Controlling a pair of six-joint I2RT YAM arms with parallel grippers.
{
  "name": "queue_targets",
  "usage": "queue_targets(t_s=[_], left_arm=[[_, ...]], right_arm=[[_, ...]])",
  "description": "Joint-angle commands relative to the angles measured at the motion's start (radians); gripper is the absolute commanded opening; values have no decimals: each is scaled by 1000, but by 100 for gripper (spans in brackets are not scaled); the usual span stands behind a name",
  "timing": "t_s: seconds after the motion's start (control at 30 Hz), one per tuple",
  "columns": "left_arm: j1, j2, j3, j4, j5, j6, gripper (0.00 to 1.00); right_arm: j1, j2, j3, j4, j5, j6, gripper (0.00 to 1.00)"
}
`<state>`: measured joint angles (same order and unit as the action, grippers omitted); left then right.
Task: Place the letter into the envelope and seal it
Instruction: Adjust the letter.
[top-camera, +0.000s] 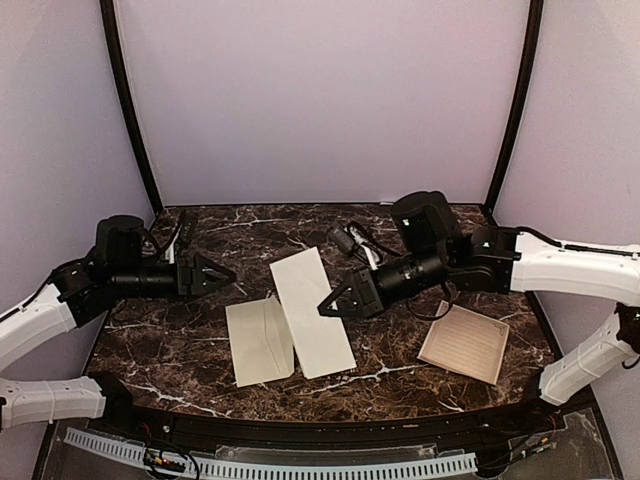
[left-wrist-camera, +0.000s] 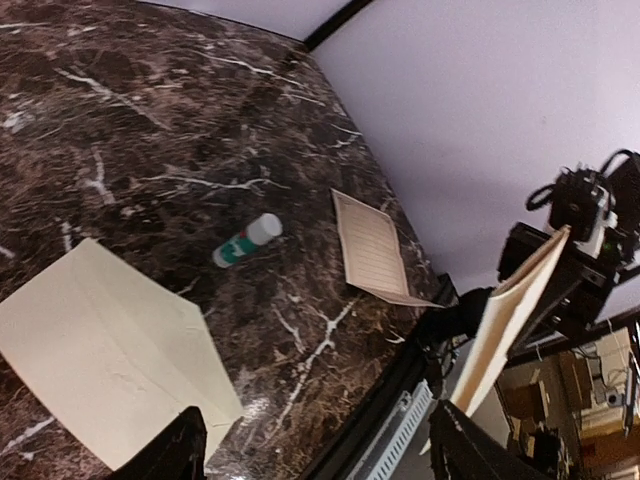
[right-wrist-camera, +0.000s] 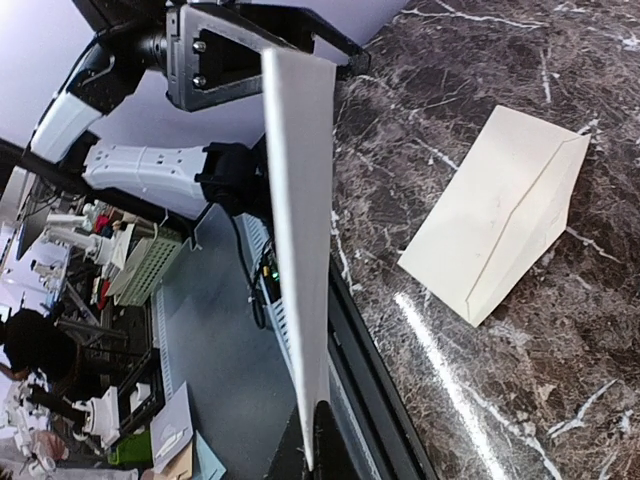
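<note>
Envelope (top-camera: 260, 342) first: where does it lie?

Flat on the counter (top-camera: 180, 350), close to the near edge and a little left of the middle. Its seamed face with the pointed flap is upward. Whether that flap is tucked down or loose I cannot tell.

And the letter (top-camera: 312, 312)?

Off the counter, pinched at its right long edge by the right gripper (top-camera: 332, 305), whose fingers are pressed together on the paper. From above, the long cream sheet runs from mid-counter toward the near edge and overlaps the envelope's right side. The wrist views show it edge-on, up in the air and apart from the envelope.

What about the left gripper (top-camera: 215, 272)?

Its jaws stand wide apart. It hangs above the left part of the counter and points toward the letter, its tips stopping short of the sheet's left edge.

Anything else on the counter?

A shallow, light wood-coloured tray with a raised rim (top-camera: 465, 343) lies near the right near corner. A glue stick (left-wrist-camera: 247, 241), white with a green label, stands upright between that tray and the envelope, touching neither.
</note>
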<state>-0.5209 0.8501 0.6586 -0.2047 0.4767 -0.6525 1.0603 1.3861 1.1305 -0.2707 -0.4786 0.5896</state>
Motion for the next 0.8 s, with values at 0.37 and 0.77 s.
queue_targets(t_s=[0.37, 0.77], left_arm=[[-351, 210, 321, 12, 323, 144, 81], [-439, 340, 385, -59, 345, 221, 28]], right_arm=[[71, -15, 37, -129, -267, -141, 0], [79, -7, 48, -150, -270, -163, 0]])
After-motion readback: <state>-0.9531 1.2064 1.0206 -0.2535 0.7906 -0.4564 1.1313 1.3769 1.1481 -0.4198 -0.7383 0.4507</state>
